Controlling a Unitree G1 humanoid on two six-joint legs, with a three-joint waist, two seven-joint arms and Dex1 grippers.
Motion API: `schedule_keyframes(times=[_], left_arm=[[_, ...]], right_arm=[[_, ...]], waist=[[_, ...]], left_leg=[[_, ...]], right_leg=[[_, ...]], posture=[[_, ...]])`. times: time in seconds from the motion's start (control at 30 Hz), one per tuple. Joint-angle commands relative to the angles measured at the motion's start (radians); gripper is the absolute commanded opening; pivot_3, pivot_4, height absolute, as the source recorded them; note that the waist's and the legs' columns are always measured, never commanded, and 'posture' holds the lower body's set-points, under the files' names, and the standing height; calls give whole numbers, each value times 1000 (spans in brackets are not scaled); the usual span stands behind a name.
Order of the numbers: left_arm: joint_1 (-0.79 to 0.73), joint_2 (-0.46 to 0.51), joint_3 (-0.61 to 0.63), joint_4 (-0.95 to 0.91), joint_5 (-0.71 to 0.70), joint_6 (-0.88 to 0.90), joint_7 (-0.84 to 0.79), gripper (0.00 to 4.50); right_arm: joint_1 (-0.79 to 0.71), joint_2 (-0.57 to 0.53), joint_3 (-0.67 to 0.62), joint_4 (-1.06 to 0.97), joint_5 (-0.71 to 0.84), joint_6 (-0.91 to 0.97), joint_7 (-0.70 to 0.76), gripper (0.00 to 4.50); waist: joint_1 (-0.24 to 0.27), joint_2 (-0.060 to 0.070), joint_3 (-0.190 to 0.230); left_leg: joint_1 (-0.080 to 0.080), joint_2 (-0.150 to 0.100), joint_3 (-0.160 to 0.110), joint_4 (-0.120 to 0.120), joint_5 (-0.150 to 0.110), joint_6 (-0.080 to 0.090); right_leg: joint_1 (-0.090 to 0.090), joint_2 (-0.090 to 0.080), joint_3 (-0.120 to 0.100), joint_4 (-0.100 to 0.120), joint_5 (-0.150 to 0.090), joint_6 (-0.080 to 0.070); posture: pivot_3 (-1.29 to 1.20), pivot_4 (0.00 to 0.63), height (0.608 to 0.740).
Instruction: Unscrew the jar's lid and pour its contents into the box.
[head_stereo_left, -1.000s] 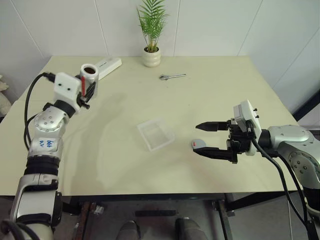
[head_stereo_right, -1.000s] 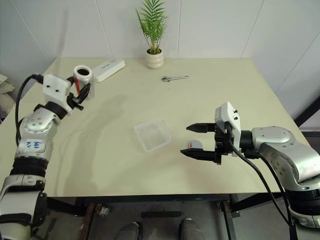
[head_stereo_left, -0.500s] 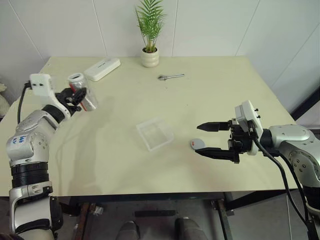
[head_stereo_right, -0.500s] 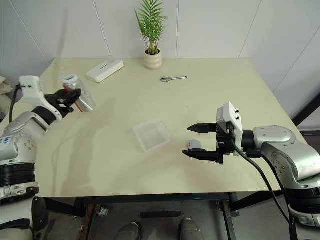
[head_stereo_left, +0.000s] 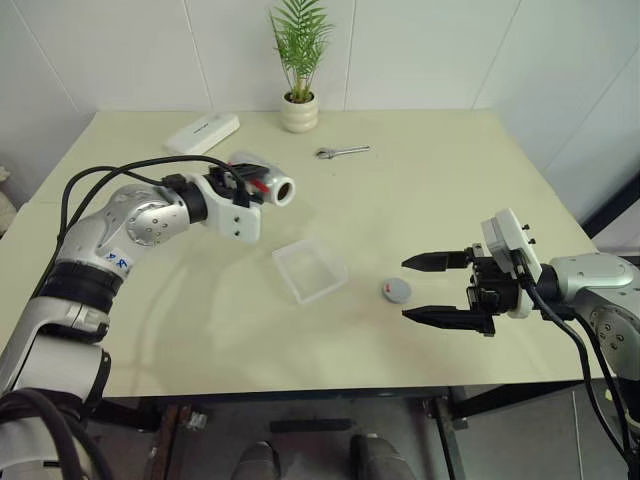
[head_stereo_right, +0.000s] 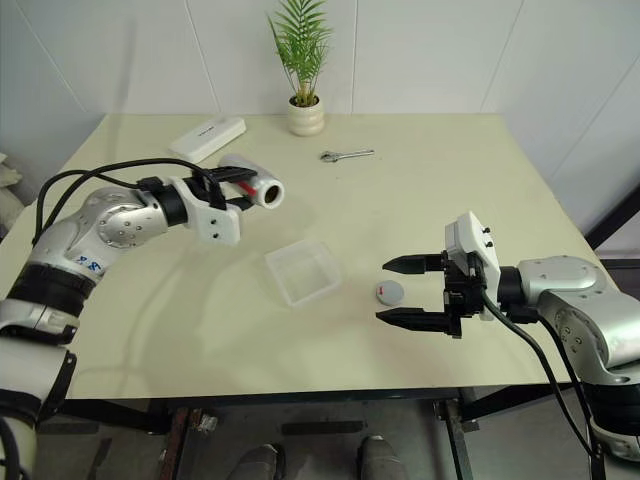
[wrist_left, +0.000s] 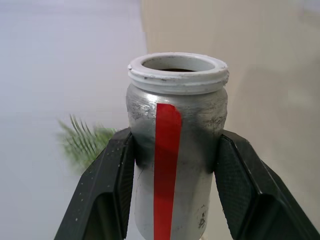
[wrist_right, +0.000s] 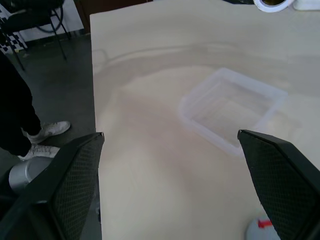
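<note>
Since a second ago, we see that our left arm has swung the jar (head_stereo_left: 262, 187) from up near the table's far left edge over toward the middle, and the jar has tipped onto its side. Now it is held in the air above the table (head_stereo_left: 420, 180), lying about flat, with its open mouth pointing toward the right, a little behind the box (head_stereo_left: 310, 269). Our left gripper (wrist_left: 172, 165) squeezes tight on the jar, one finger on each side of the red stripe. We see something dark just inside the mouth. The box sits on the table, clear and shallow. The lid (head_stereo_left: 395, 290) lies flat on the table just to the right of the box. Our right gripper (head_stereo_left: 437, 290) hangs near the lid with its fingers wide apart, holding nothing.
</note>
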Motion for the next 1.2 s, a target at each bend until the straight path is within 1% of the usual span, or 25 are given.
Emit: schedule_keyframes(times=[0.03,0.1,0.2,0.33,0.43,0.57,0.73,0.87,0.93,1.0,1.03,1.07,1.1,1.17,1.2], left_arm=[[-114,-9,-102,-28,290,-113,228,1943],[-147,-18,-151,-59,406,-129,335,1943],[-174,-13,-208,-100,562,-106,486,1943],[-208,-5,-291,-133,778,1,712,1943],[-221,-9,-320,-122,865,92,807,1943],[-227,-2,-357,-125,944,167,896,1943],[-225,-1,-369,-136,959,195,939,1943],[-214,11,-338,-124,885,155,910,1943],[-197,6,-277,-68,718,65,837,1943],[-166,0,-202,0,537,19,719,1943],[-156,0,-184,15,488,7,677,1943],[-121,-16,-132,50,340,-7,574,1943],[-94,-29,-94,68,234,-15,496,1943],[-58,-26,-55,53,162,-17,418,1943],[-26,-48,-17,57,55,8,333,1943]], right_arm=[[1,17,-25,-50,16,-3,-45,4500],[7,24,-24,-62,22,0,-63,4500],[17,27,-31,-77,28,5,-80,4500],[24,27,-32,-83,32,5,-95,4500],[19,29,-28,-85,35,7,-102,4500],[13,31,-23,-83,38,8,-107,4500],[-3,35,-15,-75,33,9,-107,4500],[-9,35,-16,-69,29,6,-105,4500],[-5,33,-16,-71,29,5,-102,4500],[-5,33,-17,-68,27,2,-101,4500],[-5,33,-17,-67,26,2,-100,4500],[-5,32,-16,-65,25,1,-97,4500],[-4,30,-16,-64,24,0,-94,4500],[-6,30,-14,-60,21,-1,-91,4500],[-8,29,-13,-56,20,-2,-88,4500]], waist=[[0,0,0],[0,0,0],[-2,0,0],[-1,0,0],[2,0,0],[1,0,0],[1,0,0],[1,0,0],[1,0,0],[0,0,0],[-1,0,0],[-1,0,0],[-1,0,0],[0,0,0],[0,0,0]], left_leg=[[0,0,1,0,0,0],[0,0,3,0,-1,0],[1,0,7,0,-2,1],[1,0,10,1,-2,2],[0,0,11,1,-2,2],[0,-1,12,1,-3,3],[0,-1,13,1,-3,3],[0,0,13,1,-3,3],[0,0,13,1,-3,3],[0,0,13,1,-3,3],[1,0,13,1,-3,3],[1,0,13,1,-3,3],[1,0,14,1,-3,3],[2,0,14,2,-3,3],[1,0,14,2,-3,3]], right_leg=[[0,0,1,0,0,0],[-1,0,3,-2,1,2],[-1,0,8,-3,2,4],[-1,0,11,-5,3,7],[-1,0,11,-5,4,8],[-1,0,12,-6,4,8],[-2,0,13,-5,4,8],[-2,0,13,-5,4,8],[-2,0,13,-5,4,8],[-2,0,13,-5,4,8],[-2,0,13,-5,4,8],[-2,0,13,-5,4,8],[-2,0,13,-4,4,8],[-2,0,14,-3,4,8],[-2,0,14,-3,4,8]], posture=[[0,150,740],[0,150,740],[0,150,740],[0,150,740],[0,150,740],[0,150,740],[0,150,740],[0,150,740],[0,150,740],[0,150,740],[0,150,740],[0,150,740],[0,150,740],[0,150,740],[0,150,740]])
